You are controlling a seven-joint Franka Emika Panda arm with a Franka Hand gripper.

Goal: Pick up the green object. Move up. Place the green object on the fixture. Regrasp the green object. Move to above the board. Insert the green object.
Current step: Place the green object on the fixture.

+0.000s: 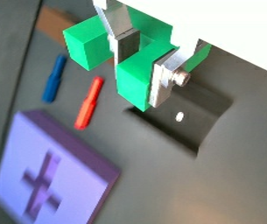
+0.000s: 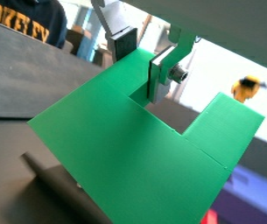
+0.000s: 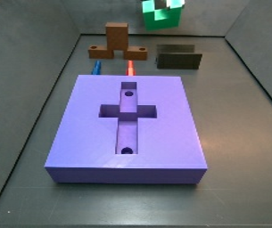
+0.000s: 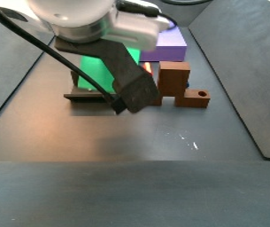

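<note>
In a side view the matte lavender board (image 3: 126, 120), its cross recess empty, lies nearest, so insertion is not done. Beyond it sits the dark channelled fixture (image 3: 178, 57), bare. Farthest and highest, the gripper (image 1: 139, 61) pinches the glossy, notched green object (image 1: 142, 80) aloft, seemingly before placing.

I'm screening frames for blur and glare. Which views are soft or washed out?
Wrist views: green object sharp at close range beside the gripper, bright washed-out background. Side views: board sharp; small floor glare, arm smeared.
</note>
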